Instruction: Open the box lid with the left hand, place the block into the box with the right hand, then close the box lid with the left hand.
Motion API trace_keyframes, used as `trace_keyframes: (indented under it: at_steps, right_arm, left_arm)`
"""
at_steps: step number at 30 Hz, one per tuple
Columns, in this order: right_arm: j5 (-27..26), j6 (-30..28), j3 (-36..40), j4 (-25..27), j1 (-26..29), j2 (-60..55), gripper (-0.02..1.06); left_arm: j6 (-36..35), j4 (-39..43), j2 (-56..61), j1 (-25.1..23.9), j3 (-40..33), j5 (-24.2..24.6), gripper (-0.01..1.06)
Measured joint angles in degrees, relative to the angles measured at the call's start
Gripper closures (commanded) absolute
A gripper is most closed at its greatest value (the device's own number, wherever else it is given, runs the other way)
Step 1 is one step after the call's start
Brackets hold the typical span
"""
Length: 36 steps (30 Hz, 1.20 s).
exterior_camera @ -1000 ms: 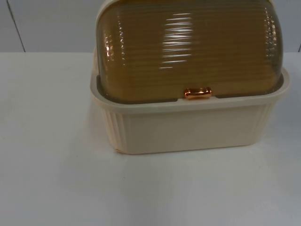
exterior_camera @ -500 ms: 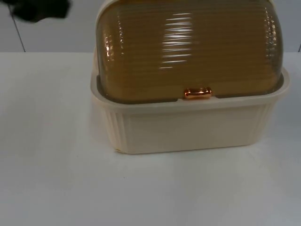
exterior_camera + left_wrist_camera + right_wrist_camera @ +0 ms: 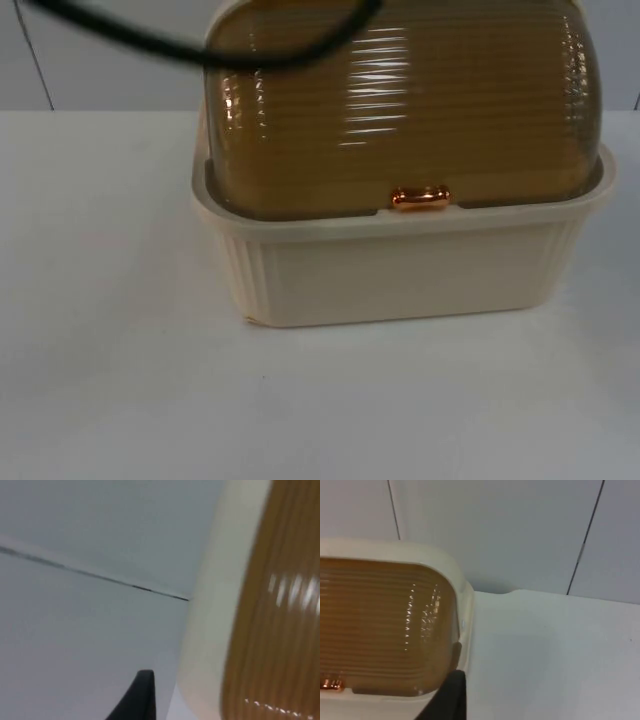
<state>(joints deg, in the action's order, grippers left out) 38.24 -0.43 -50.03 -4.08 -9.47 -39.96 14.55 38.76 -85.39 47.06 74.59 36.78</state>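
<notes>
Lab bench: white table, grey partition wall.

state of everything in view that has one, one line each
cream ribbed plastic box: upright on the white table
amber ribbed domed lid: shut
copper handle: down at the box's front rim, untouched
left gripper: beside the box's side
right gripper: near the lid's corner

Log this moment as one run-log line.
stage: before lid opening | box: on table | lid: shut, copper handle at front | left gripper: beside box | right gripper: near box
</notes>
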Motion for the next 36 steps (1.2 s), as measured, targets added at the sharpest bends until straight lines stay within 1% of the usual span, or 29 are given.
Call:
trace_keyframes:
  at_steps: [2, 5, 7, 8, 11, 12, 14, 16, 21, 24, 26, 28, 29, 30, 31, 32, 33, 34, 35, 36]
  right_arm:
    - [0.0, 0.0, 0.0, -1.0, 0.0, 0.0, -0.01]
    - [-0.1, 0.0, 0.0, -1.7, 0.0, 0.0, -0.01]
    - [-0.1, 0.0, 0.0, -2.1, 0.0, 0.0, -0.01]
    - [-0.1, 0.0, 0.0, -2.5, 0.0, 0.0, -0.01]
    - [-0.6, 0.0, 0.0, -2.9, 0.0, 0.0, -0.01]
    - [-0.6, 0.0, 0.0, -2.9, 0.0, 0.0, -0.01]
    - [-0.6, 0.0, 0.0, -3.0, 0.0, 0.0, -0.01]
    - [-0.7, 0.0, 0.0, -3.0, 0.0, 0.0, -0.01]
    - [-1.3, 0.0, 0.0, -3.0, 0.0, 0.0, -0.01]
    - [-1.6, 0.0, 0.0, -3.0, 0.0, 0.0, -0.01]
    - [-1.6, 0.0, 0.0, -3.0, 0.0, 0.0, -0.01]
    - [-1.6, 0.0, 0.0, -3.0, 0.0, 0.0, -0.01]
    - [-1.6, 0.0, 0.0, -3.0, 0.0, 0.0, -0.01]
    - [-1.6, 0.0, 0.0, -3.0, 0.0, 0.0, -0.01]
    - [-1.6, 0.0, 0.0, -3.0, 0.0, 0.0, -0.01]
    - [-1.6, 0.0, 0.0, -3.0, 0.0, 0.0, -0.01]
    - [-1.6, 0.0, 0.0, -3.0, 0.0, 0.0, -0.01]
    - [-1.6, 0.0, 0.0, -3.0, 0.0, 0.0, -0.01]
    - [-1.6, 0.0, 0.0, -3.0, 0.0, 0.0, -0.01]
    - [-1.6, 0.0, 0.0, -3.0, 0.0, 0.0, -0.01]
  left_arm:
    - [2.2, 0.9, -1.1, 2.2, -1.1, 0.3, 0.00]
    - [2.7, 2.5, -2.4, 5.5, -4.4, -1.6, 0.00]
    - [2.7, 2.8, -2.7, 6.1, -5.2, -2.3, 0.00]
    - [2.7, 3.4, -3.3, 7.2, -7.9, -5.3, 0.00]
    - [1.3, 4.5, -4.9, 8.5, -12.9, -12.4, 0.00]
    - [1.3, 4.5, -4.9, 8.5, -12.9, -12.4, 0.00]
    - [-0.2, 4.7, -6.2, 8.6, -14.5, -16.1, 0.00]
    - [-1.5, 5.5, -7.8, 8.6, -14.8, -17.9, 0.00]
    - [-3.1, 8.7, -11.3, 8.6, -14.8, -18.6, 0.00]
    - [-4.4, 9.3, -13.0, 8.6, -14.8, -18.6, 0.00]
    - [-7.2, 11.1, -14.1, 8.6, -14.8, -18.6, 0.00]
    - [-11.8, 14.3, -14.7, 8.6, -14.7, -18.5, 0.00]
    - [-11.8, 14.3, -14.7, 8.6, -14.7, -18.5, 0.02]
    - [-15.0, 16.4, -14.9, 8.6, -14.6, -18.4, 0.02]
    - [-18.3, 18.7, -15.0, 8.6, -14.6, -18.0, 0.05]
    - [-21.2, 20.6, -15.1, 8.6, -14.6, -17.6, 0.10]
    - [-24.6, 23.7, -15.3, 8.6, -14.6, -16.8, 0.17]
    - [-24.6, 23.7, -15.3, 8.6, -14.6, -16.8, 0.25]
    - [-26.7, 25.2, -15.3, 8.6, -14.6, -16.7, 0.25]
    - [-27.9, 25.8, -15.4, 8.6, -14.6, -16.7, 0.36]
